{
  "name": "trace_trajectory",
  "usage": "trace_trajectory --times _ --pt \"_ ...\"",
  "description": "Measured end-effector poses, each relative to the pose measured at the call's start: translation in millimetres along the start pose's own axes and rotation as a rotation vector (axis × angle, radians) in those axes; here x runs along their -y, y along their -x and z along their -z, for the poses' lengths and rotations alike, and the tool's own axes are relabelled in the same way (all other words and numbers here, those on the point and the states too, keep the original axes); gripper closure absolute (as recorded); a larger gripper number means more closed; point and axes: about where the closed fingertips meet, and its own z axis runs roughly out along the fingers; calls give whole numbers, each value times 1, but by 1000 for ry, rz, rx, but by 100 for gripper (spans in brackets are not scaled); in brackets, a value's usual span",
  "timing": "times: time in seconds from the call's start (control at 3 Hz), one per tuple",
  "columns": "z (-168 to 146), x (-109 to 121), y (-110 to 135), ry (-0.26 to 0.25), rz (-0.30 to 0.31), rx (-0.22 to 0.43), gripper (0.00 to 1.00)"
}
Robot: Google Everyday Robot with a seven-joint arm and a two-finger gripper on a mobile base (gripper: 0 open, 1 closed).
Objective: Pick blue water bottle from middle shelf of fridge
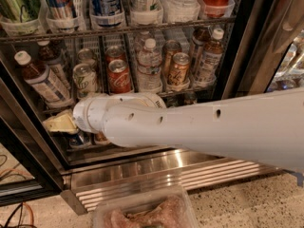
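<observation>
A bottle (42, 81), with white cap, brown liquid and pale label, leans at the left end of the middle shelf (187, 90) of the fridge (239, 56). Similar bottles stand behind it and at the shelf's right end (208, 60). My gripper (58, 123) is at the end of the white arm (204, 127). It is just below the shelf's left front, under the bottle and apart from it, with nothing seen in it. The arm hides the shelf's front rail and the rack below.
On the middle shelf stand a clear water bottle (148, 65), a red can (119, 77), a pale green can (84, 80) and an orange can (179, 69). Cans fill the top shelf. The steel base grille (166, 174) and a clear tub (142, 213) lie below.
</observation>
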Motion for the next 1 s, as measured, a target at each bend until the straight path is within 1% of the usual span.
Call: trace_trajectory --times 0.33,0.67,1.0 --pt "-6 14 3 -16 35 -11 13" --pt "-13 24 13 -27 80 -10 16" --pt "-22 19 16 -13 100 -23 15"
